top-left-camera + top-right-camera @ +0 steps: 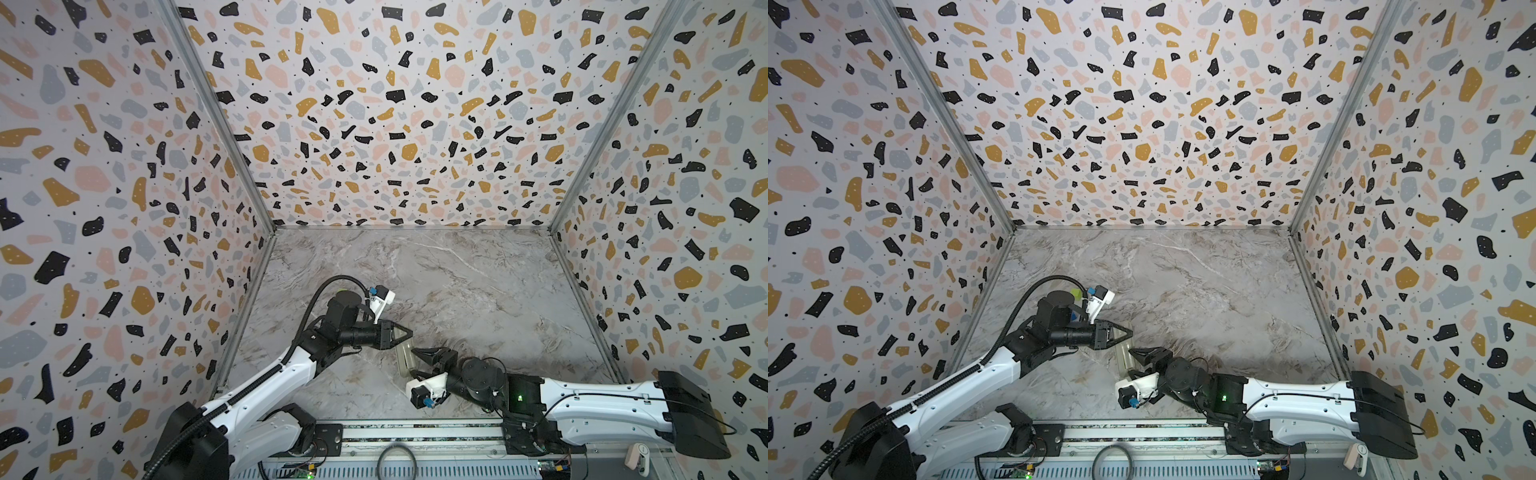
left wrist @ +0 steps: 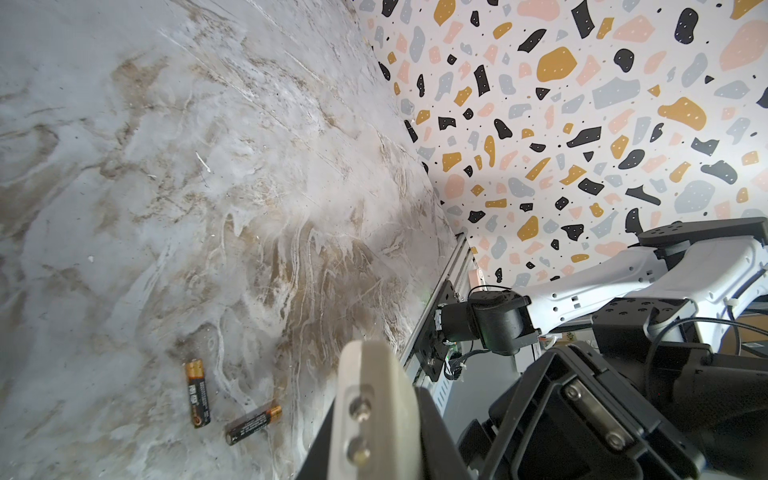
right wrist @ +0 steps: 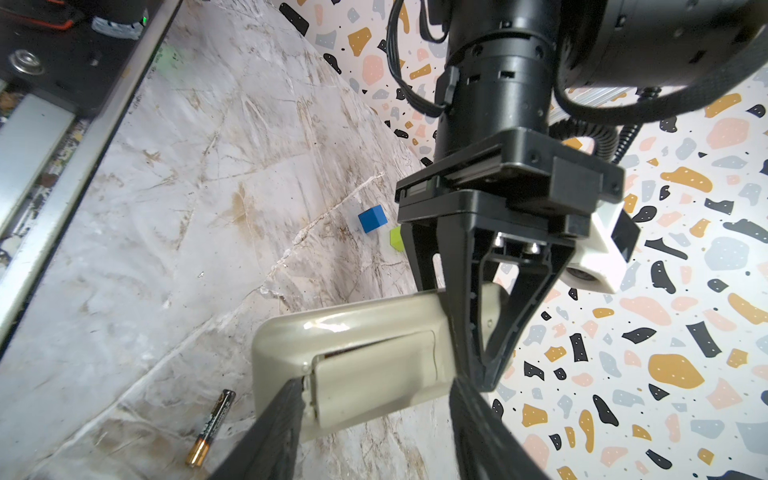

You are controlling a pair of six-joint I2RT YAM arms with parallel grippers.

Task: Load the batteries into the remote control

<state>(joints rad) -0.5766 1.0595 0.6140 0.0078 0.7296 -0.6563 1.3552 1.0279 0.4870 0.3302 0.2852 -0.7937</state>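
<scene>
Left gripper [image 1: 409,332]: clamped on the remote control [image 3: 365,332] at one end, holding it apparently clear of the table [image 2: 166,166]; blue cube [image 3: 372,218] and green cube [image 3: 396,239]: on the table behind this gripper, not involved; right gripper [image 1: 417,352]: jaws parted astride the remote's free end, one fingertip [image 3: 293,399] against the end seam of the battery cover [image 3: 374,374]; batteries [image 2: 198,392]: two, loose on the table below the grippers, in neither jaw; progress, as judged: early; the remote is picked up and presented; the cover shows a dark gap along one edge but sits in place, so opening it, seating both cells and closing up all remain; orientation: long axis crosswise to the left gripper's fingers, free cover end pointing away from them toward the robot's base, plain back turned to the right gripper.
</scene>
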